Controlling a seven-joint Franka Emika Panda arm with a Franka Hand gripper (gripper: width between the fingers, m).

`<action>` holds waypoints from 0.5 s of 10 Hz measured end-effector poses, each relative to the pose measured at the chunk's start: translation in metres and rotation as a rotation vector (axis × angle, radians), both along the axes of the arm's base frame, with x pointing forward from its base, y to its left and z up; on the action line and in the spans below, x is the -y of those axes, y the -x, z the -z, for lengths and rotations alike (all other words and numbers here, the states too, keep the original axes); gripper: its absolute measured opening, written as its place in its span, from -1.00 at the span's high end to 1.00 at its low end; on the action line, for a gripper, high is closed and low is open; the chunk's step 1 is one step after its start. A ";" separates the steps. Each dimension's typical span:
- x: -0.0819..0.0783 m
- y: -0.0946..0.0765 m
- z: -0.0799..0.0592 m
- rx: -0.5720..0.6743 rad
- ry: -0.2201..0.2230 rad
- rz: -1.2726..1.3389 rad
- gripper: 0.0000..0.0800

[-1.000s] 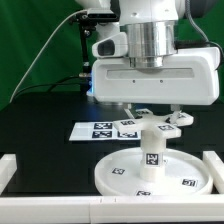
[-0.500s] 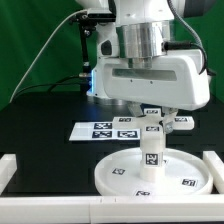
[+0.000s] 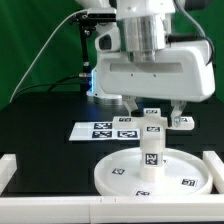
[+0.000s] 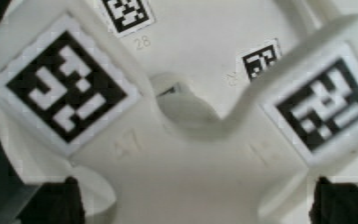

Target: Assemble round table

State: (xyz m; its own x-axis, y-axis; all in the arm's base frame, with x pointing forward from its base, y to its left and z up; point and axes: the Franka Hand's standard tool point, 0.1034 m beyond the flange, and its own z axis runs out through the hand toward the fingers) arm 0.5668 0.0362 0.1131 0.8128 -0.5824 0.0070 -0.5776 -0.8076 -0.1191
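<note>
Three white tagged parts, stacked. Disc (image 3: 155,174) lies flat on black desk (image 3: 40,115), near front edge, centre-right in ext. view. Post (image 3: 151,152) stands upright at disc centre. Cross (image 3: 158,120) sits on top of post, roughly level; arms stick out to both sides, one arm w/ tag reaching toward ext. view's right.

Tool (image 3: 154,106) directly above cross, fingers pointing down, one on each side of cross hub. Jaws apart, gap visible betw. fingers (image 3: 131,106) and cross; nothing clamped. Wrist view: cross (image 4: 179,110) fills frame close-up, two arms w/ big tags, dark finger tips at both corners of one frame edge, clear of the part.

Marker board (image 3: 105,129) flat on desk behind disc, toward ext. view's left of post, apart from disc. White rail (image 3: 20,166) at ext. view's front left of desk. Cable (image 3: 45,50) hangs behind arm.
</note>
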 end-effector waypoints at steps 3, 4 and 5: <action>-0.001 0.000 -0.004 0.025 0.024 -0.359 -0.62; -0.003 0.000 -0.004 0.027 0.029 -0.509 -0.62; -0.004 -0.001 -0.004 0.024 0.029 -0.622 -0.62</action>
